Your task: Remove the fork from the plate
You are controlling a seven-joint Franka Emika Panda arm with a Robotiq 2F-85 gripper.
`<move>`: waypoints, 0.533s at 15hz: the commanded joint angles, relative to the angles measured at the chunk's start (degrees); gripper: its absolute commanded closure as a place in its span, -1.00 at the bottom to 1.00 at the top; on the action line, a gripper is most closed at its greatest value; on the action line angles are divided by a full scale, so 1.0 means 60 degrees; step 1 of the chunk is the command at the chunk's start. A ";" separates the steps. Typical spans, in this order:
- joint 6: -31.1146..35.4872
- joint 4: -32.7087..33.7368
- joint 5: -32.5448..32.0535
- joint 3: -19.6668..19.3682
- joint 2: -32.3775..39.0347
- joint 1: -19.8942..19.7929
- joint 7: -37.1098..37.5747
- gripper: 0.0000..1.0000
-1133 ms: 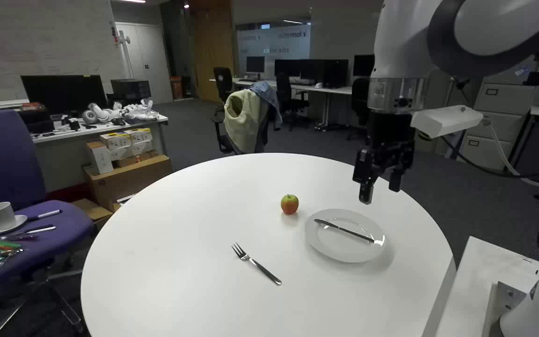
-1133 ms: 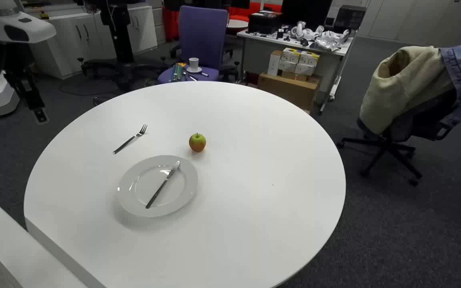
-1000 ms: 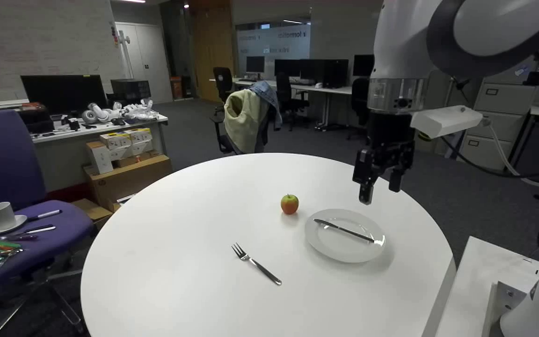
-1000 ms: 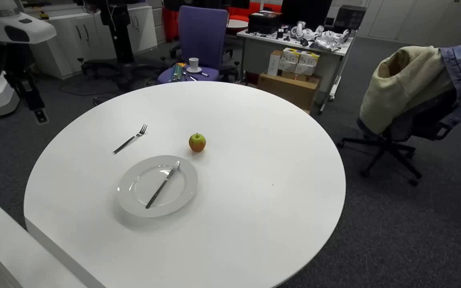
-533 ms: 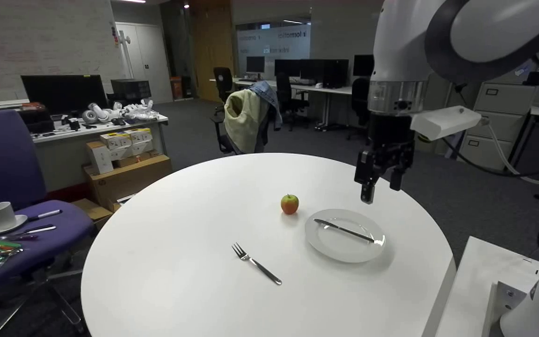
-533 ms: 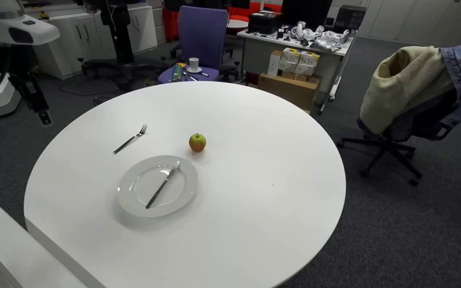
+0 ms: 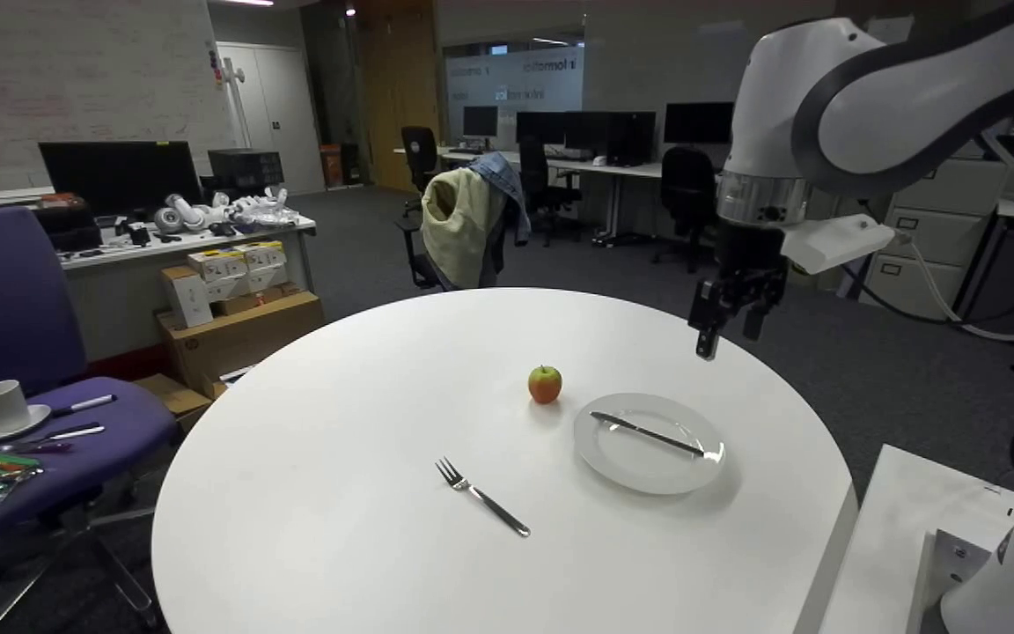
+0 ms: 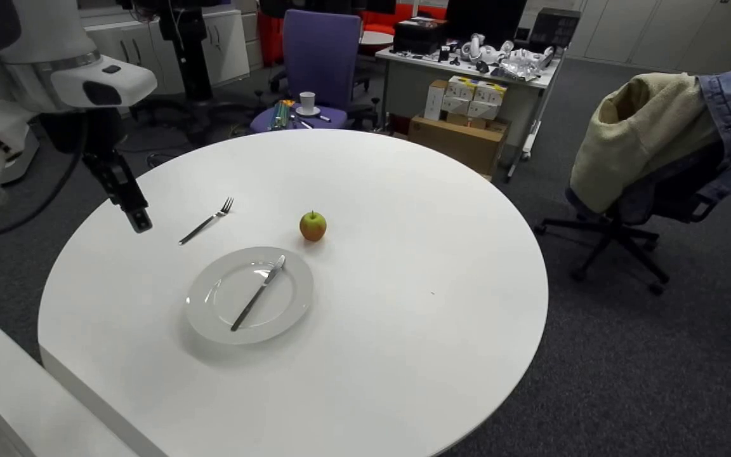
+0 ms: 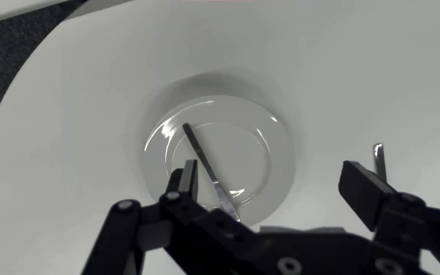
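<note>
A knife (image 7: 648, 432), a slim straight silver utensil with a flat, knife-like end, lies across the round white plate (image 7: 635, 471). In an exterior view the same utensil (image 8: 251, 304) and plate (image 8: 216, 317) show nearer the front. My gripper (image 7: 730, 336) is open and empty, well above the table. In an exterior view the gripper (image 8: 138, 217) hangs left of the plate, with one finger hidden. In the wrist view the open jaws (image 9: 271, 170) overlap the plate's lower part, and the utensil (image 9: 204, 160) shows just right of the left finger.
A fork with a wide tined head (image 7: 498, 509) lies on the table beside the plate; its handle end (image 9: 379, 160) shows behind the right finger. An apple (image 8: 313, 226) stands near the plate. The round white table (image 8: 403, 355) has a curved edge. A white ledge (image 7: 912, 493) adjoins it.
The arm and gripper have moved, shifting right in both exterior views, in one of them toward the table and nearer the plate. The utensils, plate and apple have not moved.
</note>
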 commanded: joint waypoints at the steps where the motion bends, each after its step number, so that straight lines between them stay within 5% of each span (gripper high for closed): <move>1: 0.1160 0.0017 -0.0349 -0.0453 0.0717 -0.0454 -0.0488 -1.00; 4: 0.1900 0.0011 0.0011 -0.1119 0.1706 -0.0391 -0.1352 -1.00; 8: 0.1232 0.0504 0.0986 -0.2146 0.3058 0.0019 -0.3548 -1.00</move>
